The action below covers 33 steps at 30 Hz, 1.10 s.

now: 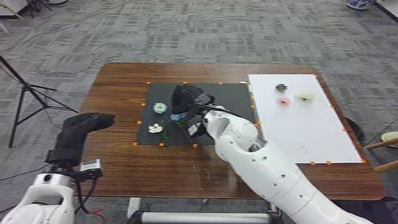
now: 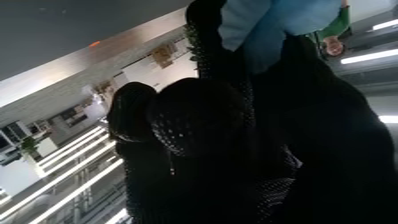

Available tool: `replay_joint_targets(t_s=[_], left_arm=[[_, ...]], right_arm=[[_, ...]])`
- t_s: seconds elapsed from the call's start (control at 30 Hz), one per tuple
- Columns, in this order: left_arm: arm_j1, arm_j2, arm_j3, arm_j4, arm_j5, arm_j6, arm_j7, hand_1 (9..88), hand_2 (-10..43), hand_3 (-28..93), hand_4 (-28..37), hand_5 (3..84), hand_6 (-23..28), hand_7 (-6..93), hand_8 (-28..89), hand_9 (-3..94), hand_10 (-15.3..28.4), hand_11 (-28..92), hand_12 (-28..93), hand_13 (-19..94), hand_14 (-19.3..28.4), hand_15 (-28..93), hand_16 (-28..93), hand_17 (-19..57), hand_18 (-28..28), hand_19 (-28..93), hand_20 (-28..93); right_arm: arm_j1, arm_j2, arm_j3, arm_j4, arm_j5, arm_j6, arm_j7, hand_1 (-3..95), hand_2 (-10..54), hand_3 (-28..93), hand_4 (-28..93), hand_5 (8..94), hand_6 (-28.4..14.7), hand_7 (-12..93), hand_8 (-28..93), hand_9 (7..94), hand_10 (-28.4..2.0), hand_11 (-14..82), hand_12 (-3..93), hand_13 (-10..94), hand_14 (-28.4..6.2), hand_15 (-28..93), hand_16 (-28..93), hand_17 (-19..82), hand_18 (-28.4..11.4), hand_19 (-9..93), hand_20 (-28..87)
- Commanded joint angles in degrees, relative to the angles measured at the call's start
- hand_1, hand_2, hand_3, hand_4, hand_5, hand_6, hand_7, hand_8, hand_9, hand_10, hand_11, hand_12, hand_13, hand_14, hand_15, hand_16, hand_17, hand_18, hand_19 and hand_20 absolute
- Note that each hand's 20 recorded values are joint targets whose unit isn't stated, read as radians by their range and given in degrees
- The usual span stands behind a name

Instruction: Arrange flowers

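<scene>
Right hand over black mat, fingers curled, seemingly pinching blue flower.

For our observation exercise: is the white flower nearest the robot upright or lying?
Lying: the white flower has its stem stretched along the black mat.

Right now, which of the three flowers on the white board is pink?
The one closest to the robot's side. Of the other two, the one farthest from the robot is dark and the rightmost is pale yellow.
</scene>
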<state>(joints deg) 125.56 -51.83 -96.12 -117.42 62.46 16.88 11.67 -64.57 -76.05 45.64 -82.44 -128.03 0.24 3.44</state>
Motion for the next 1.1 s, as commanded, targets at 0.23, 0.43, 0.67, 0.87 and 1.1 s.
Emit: replay_joint_targets(t_s=[0.23,0.43,0.67,0.87,1.1], left_arm=[[-0.74,-0.93,1.08,0.35,0.16,-1.63,0.26,25.1,0.3,70,-21.2,59.5,-6.4,31.0,-14,58.6,10.1,22,16,45,16.4,25,5,3.7,15.0,21,25],[-0.41,-1.09,0.75,0.20,0.04,-1.54,0.32,25.2,0.1,70,-21.1,59.6,-6.1,30.6,-14,58.3,10.2,22,16,45,16.3,25,5,3.7,14.9,20,25],[-0.06,-1.29,0.66,0.03,0.14,-1.99,0.19,25.3,0.0,70,-21.0,59.8,-5.5,29.9,-13,58.1,10.7,22,16,45,16.2,25,5,3.8,14.9,20,25],[0.00,-1.10,0.35,-0.01,0.28,-1.21,-0.20,25.7,-0.9,70,-20.6,60.9,-3.2,26.9,-11,57.3,12.1,23,16,44,16.2,26,4,3.8,14.9,20,25],[2.47,-1.27,-1.05,-1.09,0.36,-1.35,-0.30,27.1,-1.5,69,-19.9,61.7,-1.8,25.1,-10,56.6,13.4,24,16,43,16.3,27,4,3.5,15.0,21,24]], right_arm=[[0.49,0.10,0.50,0.17,0.92,0.76,0.15,52.4,-9.5,62,-26,71.5,1.6,25,8,76.1,-9.5,13.3,16.2,89,-3.0,55,35,54,-16.7,93,49],[0.97,1.10,-0.09,0.13,-0.32,1.73,-0.22,49.0,-9.5,66,-26,68.7,1.8,23,5,72.3,-10.1,11.4,13.7,89,-3.0,54,34,53,-16.5,93,47],[2.97,6.44,-0.58,-3.45,-0.22,0.44,0.33,42.9,-9.5,72,-25,60.7,1.4,23,-9,59.9,-10.9,9.1,13.7,85,-4.3,52,32,49,-17.2,91,44],[4.97,18.13,1.54,-6.29,-3.90,5.96,-0.50,37.7,-9.5,74,-24,51.0,0.2,21,-10,50.9,-13.4,6.6,15.2,69,-11.6,48,28,35,-20.6,75,47],[2.85,24.35,4.37,-3.89,-7.15,4.35,0.35,35.3,-9.5,73,-23,52.0,-0.4,19,-9,55.8,-12.8,7.9,15.3,67,-12.6,44,27,32,-21.2,71,49]])
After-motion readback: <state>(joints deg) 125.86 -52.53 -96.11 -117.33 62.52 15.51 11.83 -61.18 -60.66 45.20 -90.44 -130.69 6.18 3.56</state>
